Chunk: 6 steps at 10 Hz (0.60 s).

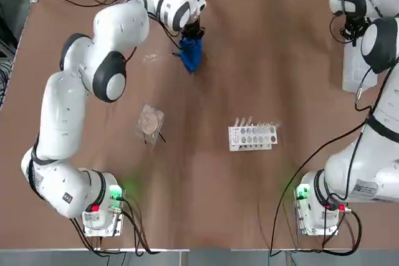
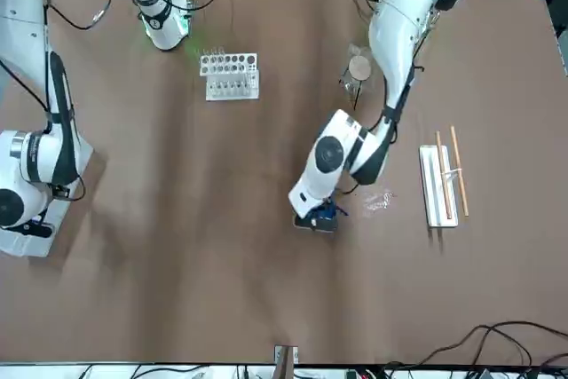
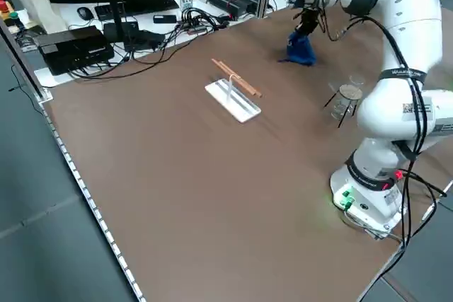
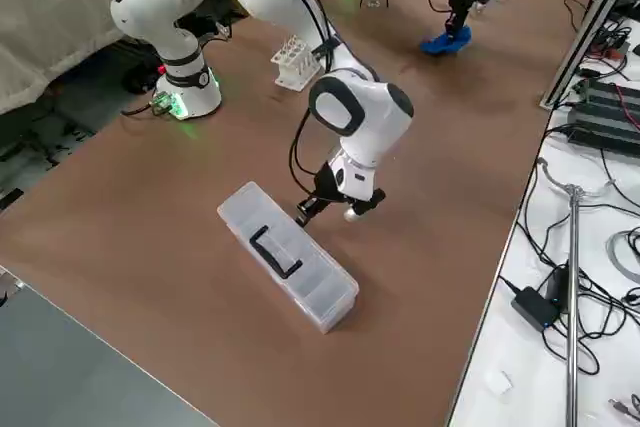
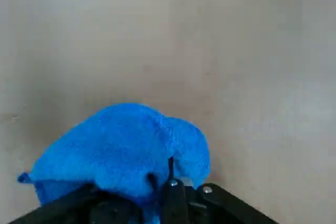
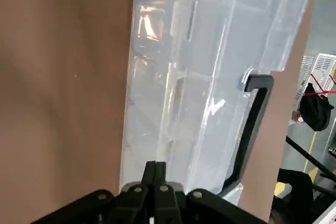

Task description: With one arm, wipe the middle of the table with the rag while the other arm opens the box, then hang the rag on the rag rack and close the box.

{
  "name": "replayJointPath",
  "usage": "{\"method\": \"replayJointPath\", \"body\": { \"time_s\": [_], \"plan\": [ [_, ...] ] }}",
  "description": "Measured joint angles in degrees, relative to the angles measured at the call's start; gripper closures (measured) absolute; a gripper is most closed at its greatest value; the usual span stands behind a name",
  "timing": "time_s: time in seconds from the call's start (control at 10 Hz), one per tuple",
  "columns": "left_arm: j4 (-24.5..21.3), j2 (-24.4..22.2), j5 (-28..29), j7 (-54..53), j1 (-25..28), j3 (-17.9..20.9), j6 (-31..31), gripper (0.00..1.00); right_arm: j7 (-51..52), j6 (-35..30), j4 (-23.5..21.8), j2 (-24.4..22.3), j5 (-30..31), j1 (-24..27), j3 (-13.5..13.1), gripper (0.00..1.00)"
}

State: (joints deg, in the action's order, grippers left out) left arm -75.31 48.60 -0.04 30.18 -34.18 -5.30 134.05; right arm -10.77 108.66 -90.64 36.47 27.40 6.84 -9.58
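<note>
- The left end effector (image 1: pixel 191 37) reaches toward the counter's (image 1: pixel 280 79) far edge, its fingers pinching the blue rag (image 1: pixel 191 54), which hangs bunched from them onto the wood just below.
- The rag rack (image 2: pixel 441 182) lies near the rag on the counter's left side — white base, two wooden rods, nothing draped on it.
- Wide bare wood spreads across the middle; only a small glass flask on a stand (image 1: pixel 150 121) and a white test-tube rack (image 1: pixel 252 136) stand nearer the arm bases.
- The box (image 4: pixel 287 268) sits at the counter's right edge, lid down and black handle on top; its compartments show faintly through the plastic, contents not discernible.
- The right end effector (image 4: pixel 330 208) hovers by the box's long side, fingers pressed together, holding nothing.
</note>
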Motion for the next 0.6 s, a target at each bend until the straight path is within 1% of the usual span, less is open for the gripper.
{"method": "replayJointPath", "body": {
  "time_s": [0.1, 0.3, 0.4, 0.6],
  "plan": [
    [1.1, 0.3, -1.9, 1.3, -1.8, -0.3, 1.6, 0.87, 0.0, 0.0, 0.0, 0.0, 0.0, 0.0, 0.0, 0.99],
    [3.8, 1.2, -8.2, 2.3, -6.2, -0.6, 3.3, 0.87, 0.0, -0.2, 0.0, -0.2, 0.0, 0.0, -0.3, 0.99],
    [4.4, 2.0, -9.9, 3.3, -8.3, -0.5, 5.0, 0.87, 0.0, -0.7, 0.1, -0.6, 0.0, 0.0, -0.6, 0.99],
    [5.7, 5.5, -10.4, 5.9, -10.4, -0.5, 7.6, 0.89, 0.0, -2.0, 0.2, -2.4, 0.0, -0.2, -1.7, 0.99]
  ]
}}
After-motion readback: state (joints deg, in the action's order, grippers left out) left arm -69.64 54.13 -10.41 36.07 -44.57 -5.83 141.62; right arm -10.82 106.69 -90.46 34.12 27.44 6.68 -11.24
